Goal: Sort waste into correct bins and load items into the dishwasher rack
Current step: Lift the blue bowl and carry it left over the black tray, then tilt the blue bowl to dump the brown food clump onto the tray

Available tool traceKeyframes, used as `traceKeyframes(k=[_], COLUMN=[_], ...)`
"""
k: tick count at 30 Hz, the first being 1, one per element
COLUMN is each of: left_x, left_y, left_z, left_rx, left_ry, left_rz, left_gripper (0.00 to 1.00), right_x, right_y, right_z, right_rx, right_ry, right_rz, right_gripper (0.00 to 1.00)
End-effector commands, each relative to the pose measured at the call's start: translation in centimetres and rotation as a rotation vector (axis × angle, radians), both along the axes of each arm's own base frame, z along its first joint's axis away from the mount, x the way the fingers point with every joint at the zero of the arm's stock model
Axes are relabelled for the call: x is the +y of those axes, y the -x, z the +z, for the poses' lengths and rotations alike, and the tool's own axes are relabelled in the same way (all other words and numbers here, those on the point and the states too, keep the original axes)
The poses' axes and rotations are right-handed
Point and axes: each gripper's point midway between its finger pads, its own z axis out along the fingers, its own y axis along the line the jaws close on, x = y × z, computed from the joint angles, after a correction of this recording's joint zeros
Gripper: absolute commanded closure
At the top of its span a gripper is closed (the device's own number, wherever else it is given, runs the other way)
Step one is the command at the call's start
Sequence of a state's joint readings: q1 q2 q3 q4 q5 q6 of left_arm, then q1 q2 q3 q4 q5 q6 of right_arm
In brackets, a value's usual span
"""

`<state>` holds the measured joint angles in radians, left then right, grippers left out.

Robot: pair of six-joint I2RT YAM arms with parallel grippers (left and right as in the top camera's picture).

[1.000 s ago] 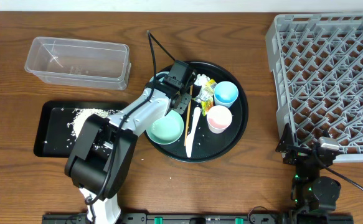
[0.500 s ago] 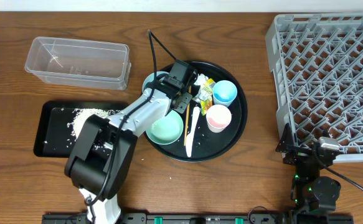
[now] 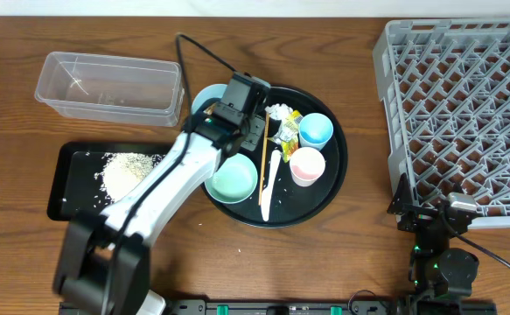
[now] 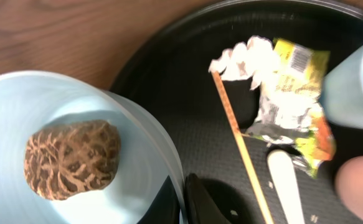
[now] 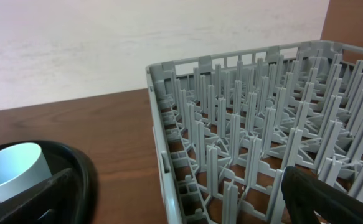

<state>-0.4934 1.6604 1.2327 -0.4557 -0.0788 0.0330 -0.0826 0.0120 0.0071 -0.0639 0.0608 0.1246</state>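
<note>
The step in hand looks like waste sorting. The left gripper (image 4: 182, 200) is closed, thin dark fingers pinching the rim of the light-blue bowl (image 4: 19, 112), one inside the wall and one outside. The right gripper (image 5: 176, 193) stands wide open and holds nothing.

The grey rack (image 3: 394, 131), hard plastic with a lattice floor and upright pegs, sits just ahead of the right gripper and well to the right of the left one. The round black tray (image 3: 324, 188), finely textured, lies under and to the right of the left gripper. The clear tub (image 3: 53, 70), smooth with rounded corners, is off to its left. The shallow black tray (image 3: 66, 188) is left and back toward the arm's base, with a heap of loose rice (image 3: 125, 168) in it.

The held bowl is smooth and glossy, reaching left of the fingers. The mint bowl (image 3: 233, 182) is just behind the gripper, and the blue cup (image 3: 317, 130) and pink cup (image 3: 308, 165) are to its right. Nearer on that side lie the thin straight chopstick (image 4: 238, 140), the white spoon (image 3: 272, 179), the crinkled yellow wrapper (image 4: 293, 74) and the crumpled tissue (image 4: 249, 56).

The brown lump (image 4: 72, 158), rounded with a netted, cracked skin, rests loose in the held bowl. The next move likely calls for carrying the bowl level over the rice tray, then tipping it until the lump rolls out, keeping the rim pinch firm.
</note>
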Motion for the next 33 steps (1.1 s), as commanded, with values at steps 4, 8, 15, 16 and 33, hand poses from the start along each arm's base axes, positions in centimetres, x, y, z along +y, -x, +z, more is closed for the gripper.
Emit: traceKeyframes(k=[4,8,15,16,33], left_x=[0.9,2.5,9.2,10.3,19.1], left_y=[1.6,2.8,3.5,3.7,7.0], left_z=[6.5,8.3,9.3,9.4,10.0], left_rx=[-0.066,-0.035,0.056,0.072,0.065], left_ry=[0.147,0.238,0.408,0.447,1.025], left_rz=[0.083,0.085,0.215,0.237,0.236], left_gripper=[0.94,0.94,0.94,0.94,0.94], right_x=[0.1,0.1,0.1,0.1,0.1], right_y=[0.0,0.0,0.0,0.0,0.0], right_z=[0.0,0.0,0.0,0.0,0.0], right_rx=[-0.001,-0.001,-0.001,-0.001,-0.001], right_ry=[0.010,0.010,0.010,0.010,0.010], right_rz=[0.001,0.001,0.001,0.001,0.001], right_gripper=[0.01,0.01,0.01,0.01,0.01])
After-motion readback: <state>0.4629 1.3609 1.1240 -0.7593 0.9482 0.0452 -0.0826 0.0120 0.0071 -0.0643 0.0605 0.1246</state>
